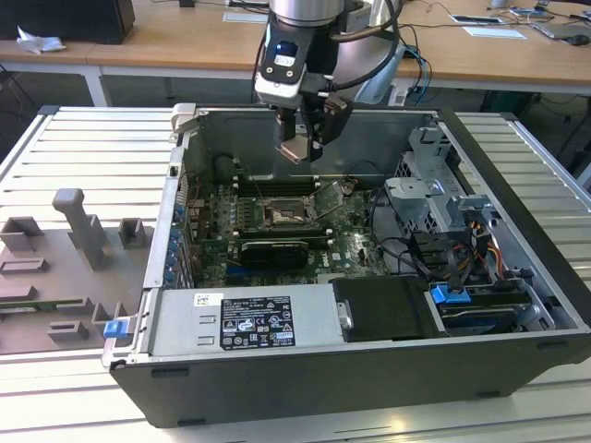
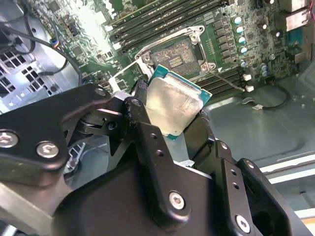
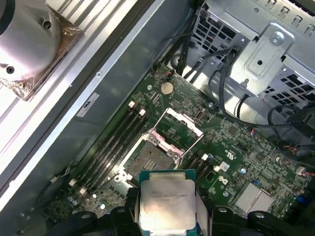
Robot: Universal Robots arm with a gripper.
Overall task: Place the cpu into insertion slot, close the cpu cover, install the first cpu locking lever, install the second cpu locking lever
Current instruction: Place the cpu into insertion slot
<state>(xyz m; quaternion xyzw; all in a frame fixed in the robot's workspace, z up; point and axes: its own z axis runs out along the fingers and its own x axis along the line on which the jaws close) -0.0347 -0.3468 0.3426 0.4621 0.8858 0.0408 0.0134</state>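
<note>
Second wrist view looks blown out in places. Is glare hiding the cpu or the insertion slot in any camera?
Second wrist view: glare whitens the motherboard beside the memory slots; the cpu has a patchy sheen, the insertion slot reads clearly. First wrist view: cpu evenly lit, insertion slot dimmer but visible. Exterior view: insertion slot dim inside the computer case.

On a slatted bench, an open computer case. Inside, labelled power supply along the near wall, drive cage toward the exterior view's right. Grey fixture blocks outside, at that view's left.
</note>
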